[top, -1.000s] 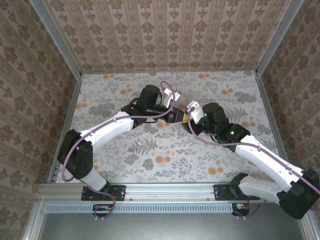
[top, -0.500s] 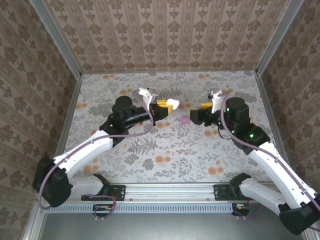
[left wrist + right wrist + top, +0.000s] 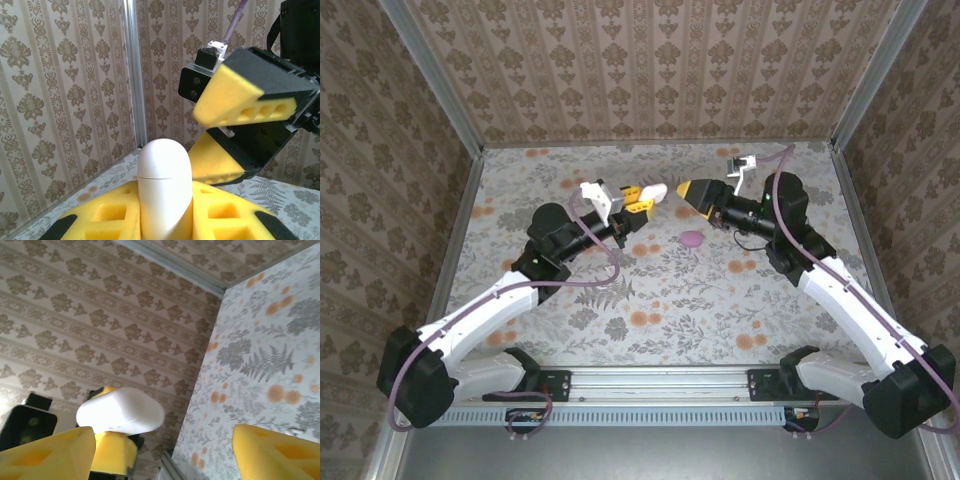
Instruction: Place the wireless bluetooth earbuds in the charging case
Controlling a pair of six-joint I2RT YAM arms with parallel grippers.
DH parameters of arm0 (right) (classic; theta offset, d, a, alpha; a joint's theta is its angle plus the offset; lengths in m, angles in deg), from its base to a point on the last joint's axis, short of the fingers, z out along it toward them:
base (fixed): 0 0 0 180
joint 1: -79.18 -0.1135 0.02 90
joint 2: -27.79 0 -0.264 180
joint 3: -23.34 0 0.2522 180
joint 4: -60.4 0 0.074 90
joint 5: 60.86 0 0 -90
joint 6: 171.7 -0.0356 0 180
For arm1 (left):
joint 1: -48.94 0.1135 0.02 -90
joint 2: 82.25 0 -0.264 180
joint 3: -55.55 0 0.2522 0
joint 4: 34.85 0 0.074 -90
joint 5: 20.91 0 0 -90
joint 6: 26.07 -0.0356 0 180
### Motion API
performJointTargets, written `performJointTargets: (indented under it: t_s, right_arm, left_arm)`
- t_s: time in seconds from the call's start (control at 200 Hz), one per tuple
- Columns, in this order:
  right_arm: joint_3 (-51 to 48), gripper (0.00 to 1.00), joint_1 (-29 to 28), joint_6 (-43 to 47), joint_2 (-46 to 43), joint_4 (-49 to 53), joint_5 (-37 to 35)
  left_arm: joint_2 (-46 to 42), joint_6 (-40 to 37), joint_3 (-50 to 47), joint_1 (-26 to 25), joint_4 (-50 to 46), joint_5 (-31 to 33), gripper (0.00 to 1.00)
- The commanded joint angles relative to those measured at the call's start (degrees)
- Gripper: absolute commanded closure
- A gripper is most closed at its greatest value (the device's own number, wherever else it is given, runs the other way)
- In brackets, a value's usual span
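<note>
Floral table (image 3: 670, 300); pinkish-purple oval object on it

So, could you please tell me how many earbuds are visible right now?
0: only a pinkish-purple oval object lies on the table, near its middle. An earbud may be hidden, for instance inside the closed white case.

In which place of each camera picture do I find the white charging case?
Top external: middle, slightly above centre, charging case at the left gripper's tip.
Left wrist: bottom centre, upright between yellow fingers.
Right wrist: lower left, lying sideways.
Shared landmark: the left gripper's yellow fingers clamp it.
</note>
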Motion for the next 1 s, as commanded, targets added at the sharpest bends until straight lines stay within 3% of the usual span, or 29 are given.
performJointTargets:
  t_s: [0.0,0.23,0.595,0.865,0.995]
  right_arm:
    - [1.0,0.24,-0.1,-7.6,1.7,-7.7,2.8]
    - [3.9,0.22,-1.7,-16.5,5.8,-8.1,3.8]
    - [4.0,0.23,-3.3,-20.3,7.5,-10.4,3.6]
    - [2.6,0.25,-4.6,-29.8,10.5,-20.8,5.0]
    - [2.6,0.28,-5.3,-30.5,10.9,-20.9,4.3]
  left_arm:
    - [-0.7,1.0,-0.5,-0.7,4.9,0.8,0.76]
    - [0.0,1.9,-0.2,-1.0,5.3,0.9,0.76]
    - [0.2,2.0,0.5,-1.0,4.6,1.0,0.75]
    - [0.8,2.0,0.7,-1.3,4.6,3.3,0.74]
    - [1.1,1.8,0.9,-1.5,4.6,3.7,0.73]
